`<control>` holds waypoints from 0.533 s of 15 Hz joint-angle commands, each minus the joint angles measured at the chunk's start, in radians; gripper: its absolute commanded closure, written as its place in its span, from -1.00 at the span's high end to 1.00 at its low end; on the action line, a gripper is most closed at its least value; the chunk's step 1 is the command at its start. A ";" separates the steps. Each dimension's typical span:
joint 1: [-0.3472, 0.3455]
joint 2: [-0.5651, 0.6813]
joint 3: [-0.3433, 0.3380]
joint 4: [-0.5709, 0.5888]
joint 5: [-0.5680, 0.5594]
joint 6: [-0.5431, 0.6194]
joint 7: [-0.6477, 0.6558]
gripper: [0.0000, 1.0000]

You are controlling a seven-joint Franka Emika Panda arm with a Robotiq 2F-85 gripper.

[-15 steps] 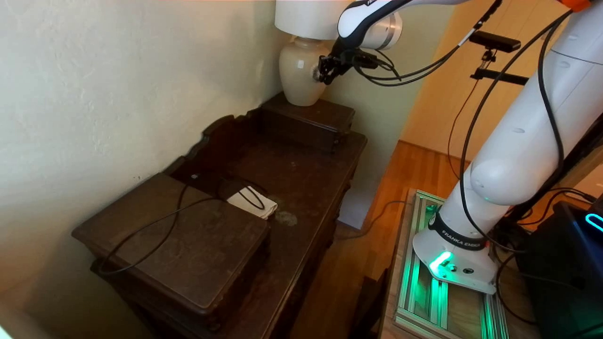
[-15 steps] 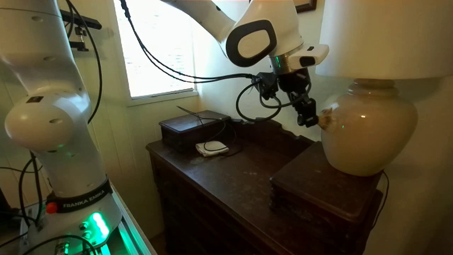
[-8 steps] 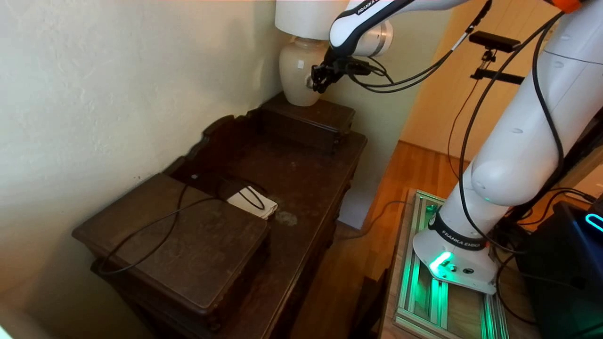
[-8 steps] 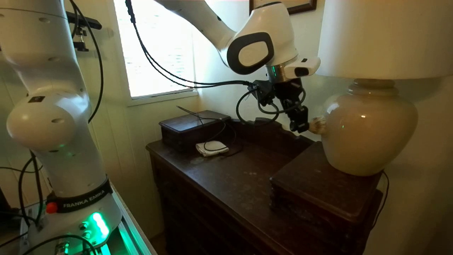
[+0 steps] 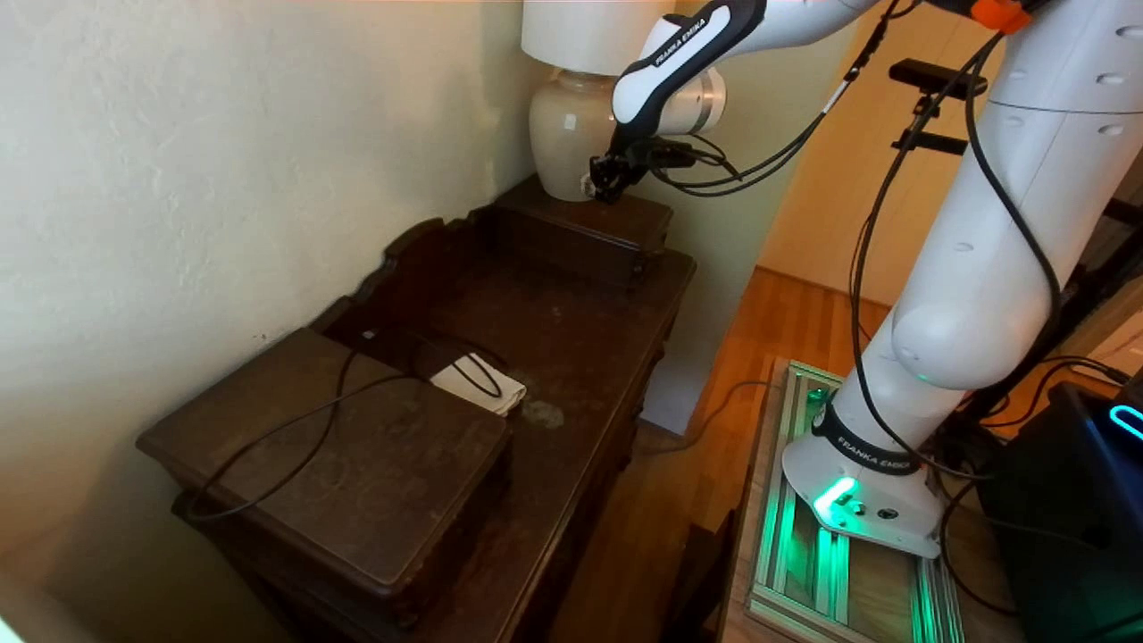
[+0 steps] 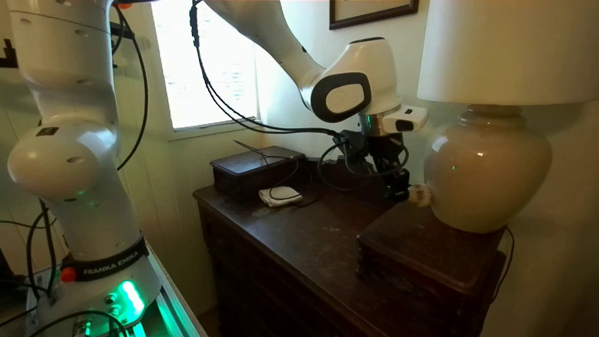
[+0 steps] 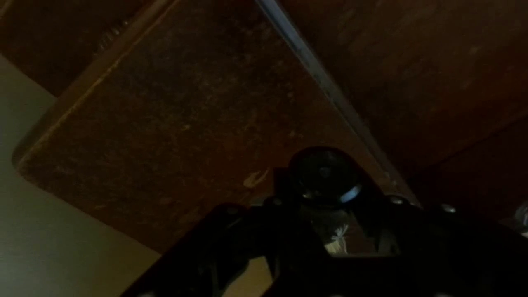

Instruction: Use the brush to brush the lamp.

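Pinched by its dark round handle (image 7: 324,171) in the black two-finger gripper (image 6: 398,193), the small pale-bristled brush (image 6: 420,195) sits against or just beside the bulbous cream ceramic lamp (image 6: 489,164), probably light, soft-tipped and best held by that stiffer handle.

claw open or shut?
Shut on the brush: in both exterior views pale bristles jut from the claw.
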 commanded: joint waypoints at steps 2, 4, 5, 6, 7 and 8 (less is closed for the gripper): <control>-0.031 0.070 -0.004 0.080 0.015 -0.015 0.006 -0.71; -0.045 0.082 -0.012 0.103 0.014 -0.020 0.014 -0.71; -0.053 0.082 -0.014 0.110 0.018 -0.022 0.014 -0.71; -0.059 0.073 -0.014 0.112 0.024 -0.032 0.014 -0.71; -0.066 0.062 -0.014 0.109 0.029 -0.035 0.012 -0.71; -0.072 0.049 -0.016 0.106 0.031 -0.041 0.008 -0.71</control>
